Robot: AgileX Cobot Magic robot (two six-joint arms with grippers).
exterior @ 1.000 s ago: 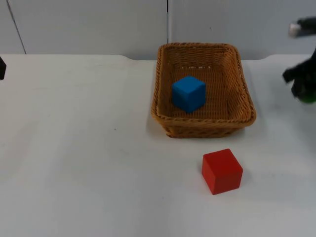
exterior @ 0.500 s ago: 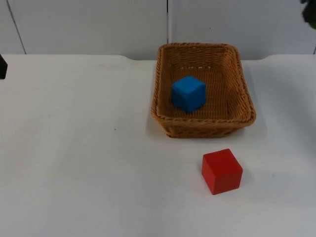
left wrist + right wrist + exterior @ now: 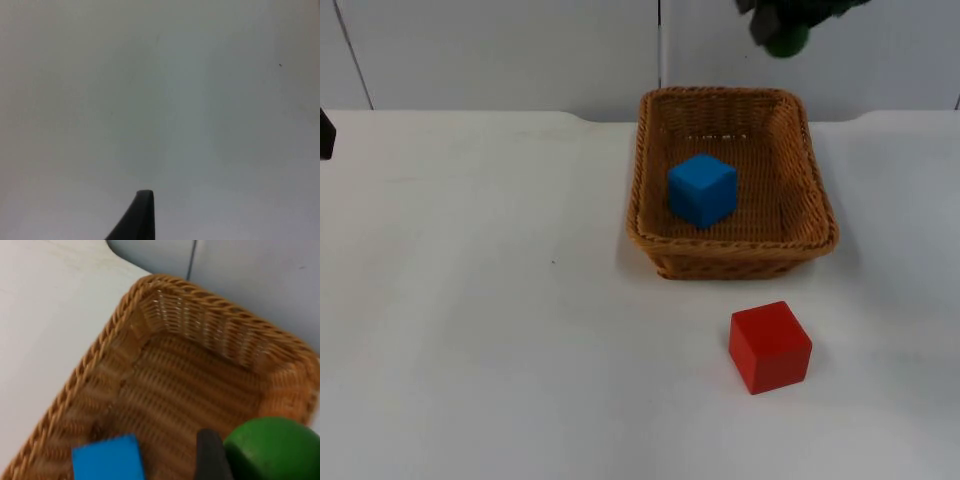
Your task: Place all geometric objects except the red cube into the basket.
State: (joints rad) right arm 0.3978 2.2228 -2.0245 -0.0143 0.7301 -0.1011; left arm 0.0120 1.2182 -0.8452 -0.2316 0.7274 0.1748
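The green ball (image 3: 272, 450) sits clenched in the right pincer (image 3: 782, 30), carried high over the basket's (image 3: 820, 215) far rim, apparently for dropping in. Below the pincer, the blue cube (image 3: 702, 189) already lies inside; the red cube (image 3: 770, 346) stays on the worktop (image 3: 470, 300) beyond. The left pincer (image 3: 142, 215) waits; its grip cannot be told.

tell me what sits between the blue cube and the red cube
In the top view, the basket's near wall stands between the blue cube and the red cube, then bare table.
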